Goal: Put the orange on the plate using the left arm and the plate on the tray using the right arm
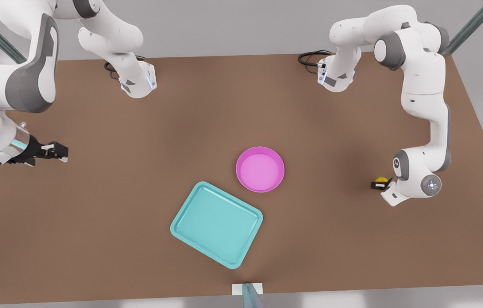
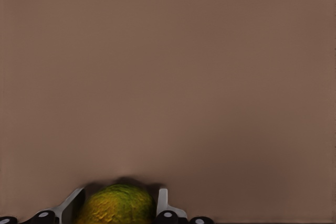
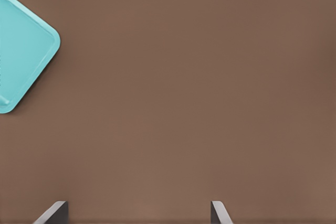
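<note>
Left gripper: the black two-finger left gripper (image 2: pixel 119 208) is seen low over the brown table (image 1: pixel 138 179), at the front view's right; its fingers (image 2: pixel 161 201) are set on either side of the fruit.
Orange: the small round yellow-orange fruit with bumpy skin (image 2: pixel 118 205) is lodged between those fingers, touching or all but touching them; in the front view only a sliver of the orange (image 1: pixel 380 180) is seen beside the wrist, well apart from the dish.
Grasp: the fruit is flanked closely, so the hand is taken as clenched on the orange.
Right gripper: the black right gripper (image 1: pixel 55 150) is held above the table at the front view's left, its fingers (image 3: pixel 219 212) spread wide with nothing between them.
Plate: the round magenta-pink shallow dish (image 1: pixel 260 169) lies near the table's middle.
Tray: the teal rectangular tray with rounded corners (image 1: pixel 216 223) lies just beside the plate, towards the front view's lower left, apart from it.
</note>
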`<state>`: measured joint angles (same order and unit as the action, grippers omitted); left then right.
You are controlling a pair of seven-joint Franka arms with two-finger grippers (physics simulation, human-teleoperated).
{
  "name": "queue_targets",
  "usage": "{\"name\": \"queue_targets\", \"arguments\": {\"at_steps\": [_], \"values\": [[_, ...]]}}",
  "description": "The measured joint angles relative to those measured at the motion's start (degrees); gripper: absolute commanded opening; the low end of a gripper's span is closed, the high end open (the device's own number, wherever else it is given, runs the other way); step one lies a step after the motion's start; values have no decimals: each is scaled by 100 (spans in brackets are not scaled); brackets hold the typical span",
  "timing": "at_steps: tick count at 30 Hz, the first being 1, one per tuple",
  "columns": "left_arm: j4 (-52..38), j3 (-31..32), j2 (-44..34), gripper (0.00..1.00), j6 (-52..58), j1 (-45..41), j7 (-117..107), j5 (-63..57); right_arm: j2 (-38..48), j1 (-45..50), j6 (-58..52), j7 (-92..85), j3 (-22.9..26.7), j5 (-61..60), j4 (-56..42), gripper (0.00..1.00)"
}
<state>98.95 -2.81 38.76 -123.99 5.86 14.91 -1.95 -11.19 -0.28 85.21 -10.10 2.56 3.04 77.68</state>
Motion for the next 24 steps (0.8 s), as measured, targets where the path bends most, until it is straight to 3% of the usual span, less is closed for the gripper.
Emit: {"name": "queue_targets", "arguments": {"at_steps": [3, 8, 10, 15, 20, 21, 24], "values": [[-9, 8, -621, 59, 431, -428, -150, -2, -15, -17, 5, -20, 34, -45, -1, 100], [-484, 79, -1105, 60, 1546, -2263, -749, 153, -21, -7, 11, -47, 42, -72, 5, 100], [-957, 239, -900, 60, 1898, -2912, -1083, 270, -24, -7, 13, -56, 42, -75, 9, 100], [-2562, 754, 434, 60, 2360, -4130, -2206, 389, -42, -5, 15, -75, 42, -83, 15, 100], [-2772, 763, 887, 62, 2227, -4251, -3180, 416, -76, 1, 20, -89, 41, -88, 17, 100], [-2773, 759, 920, 100, 2193, -4225, -3340, 424, -124, 7, 12, -90, 42, -96, 59, 100], [-2793, 719, 893, 100, 2139, -4194, -3767, 444, -525, 280, 56, -32, 46, -463, 380, 100]]}}
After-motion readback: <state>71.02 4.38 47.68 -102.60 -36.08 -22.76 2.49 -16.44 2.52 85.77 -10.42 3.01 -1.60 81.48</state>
